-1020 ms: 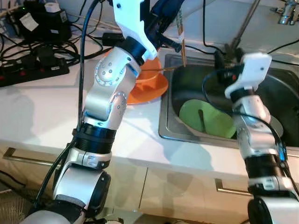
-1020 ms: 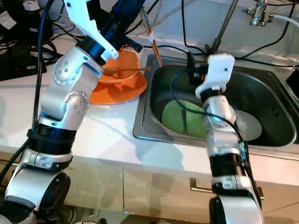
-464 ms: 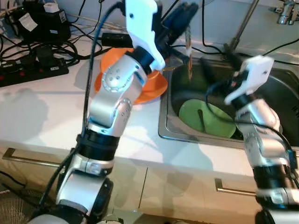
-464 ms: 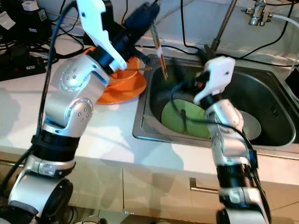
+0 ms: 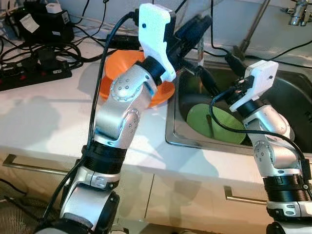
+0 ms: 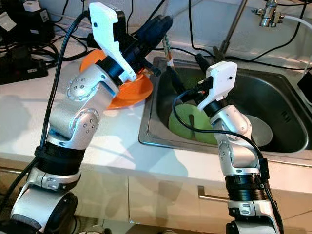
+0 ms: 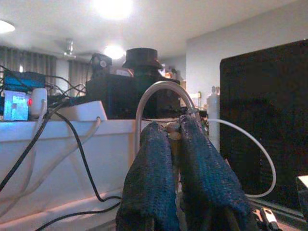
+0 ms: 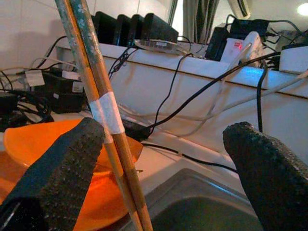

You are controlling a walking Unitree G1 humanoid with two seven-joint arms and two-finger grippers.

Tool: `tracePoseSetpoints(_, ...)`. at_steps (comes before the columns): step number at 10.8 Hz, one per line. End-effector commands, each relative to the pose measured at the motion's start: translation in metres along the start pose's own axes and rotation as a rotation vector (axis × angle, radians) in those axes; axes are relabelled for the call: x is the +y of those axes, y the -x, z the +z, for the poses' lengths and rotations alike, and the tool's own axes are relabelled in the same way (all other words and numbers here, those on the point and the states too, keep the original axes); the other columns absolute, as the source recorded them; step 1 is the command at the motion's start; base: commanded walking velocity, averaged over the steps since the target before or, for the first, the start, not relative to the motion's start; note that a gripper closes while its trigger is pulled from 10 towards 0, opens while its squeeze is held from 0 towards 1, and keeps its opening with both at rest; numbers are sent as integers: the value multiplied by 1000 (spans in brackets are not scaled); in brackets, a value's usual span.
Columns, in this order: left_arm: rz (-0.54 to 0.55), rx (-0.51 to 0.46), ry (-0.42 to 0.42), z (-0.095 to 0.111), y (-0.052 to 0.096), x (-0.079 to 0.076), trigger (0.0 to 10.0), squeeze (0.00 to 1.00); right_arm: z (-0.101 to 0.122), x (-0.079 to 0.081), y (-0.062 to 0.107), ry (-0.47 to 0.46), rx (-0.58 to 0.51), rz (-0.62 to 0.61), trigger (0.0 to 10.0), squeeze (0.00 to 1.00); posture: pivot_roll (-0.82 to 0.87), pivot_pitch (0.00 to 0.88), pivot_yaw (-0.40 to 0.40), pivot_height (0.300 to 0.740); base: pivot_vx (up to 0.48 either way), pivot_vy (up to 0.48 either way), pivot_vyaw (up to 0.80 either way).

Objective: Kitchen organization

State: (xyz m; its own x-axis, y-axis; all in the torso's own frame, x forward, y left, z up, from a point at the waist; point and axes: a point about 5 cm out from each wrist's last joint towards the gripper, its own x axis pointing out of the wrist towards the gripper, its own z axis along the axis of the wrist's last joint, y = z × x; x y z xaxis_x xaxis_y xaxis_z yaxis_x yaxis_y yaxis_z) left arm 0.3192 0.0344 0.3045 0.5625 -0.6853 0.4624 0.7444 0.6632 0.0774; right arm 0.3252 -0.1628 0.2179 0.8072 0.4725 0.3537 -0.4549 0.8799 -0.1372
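The white desk (image 5: 39,117) carries a steel sink (image 6: 278,92) with a green plate (image 6: 183,124) lying in its basin, and an orange bowl (image 5: 109,73) sits on the desk just beside the sink's rim. Above that rim, the left gripper (image 6: 163,27) has its fingers (image 7: 149,178) pinched tight on a pair of taped chopsticks (image 8: 108,115) hanging down. The right gripper (image 8: 163,159) reaches up beside them, its fingers (image 8: 72,159) spread wide, one touching the chopsticks.

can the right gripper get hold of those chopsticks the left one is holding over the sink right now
Probably yes. The right gripper is open, and the taped chopsticks hang between its fingers, close against one finger. The left gripper grips them higher up, leaving the lower part free above the sink.
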Motion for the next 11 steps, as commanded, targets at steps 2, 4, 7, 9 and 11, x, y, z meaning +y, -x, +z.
tracePoseSetpoints(2,-56,2,27,1,-3,-10,10000,0,-1,2,0,6,18,-1,10000,0,-11,9,-80,740,0,0,0)
tracePoseSetpoints(4,-75,12,49,-2,-3,-14,10000,0,-6,4,0,4,37,-3,10000,0,-9,11,-81,740,0,0,0)
tracePoseSetpoints(7,-109,37,70,-5,-2,-19,10000,0,-7,4,-2,5,38,-22,10000,0,-7,13,-81,740,0,0,0)
tracePoseSetpoints(9,-162,71,89,-10,0,-27,10000,0,-7,3,-5,6,35,-39,10000,0,-7,21,-82,740,0,0,0)
tracePoseSetpoints(11,-161,73,91,-10,0,-27,10000,0,-8,5,-7,0,33,-30,10000,0,-6,26,-82,740,0,0,0)
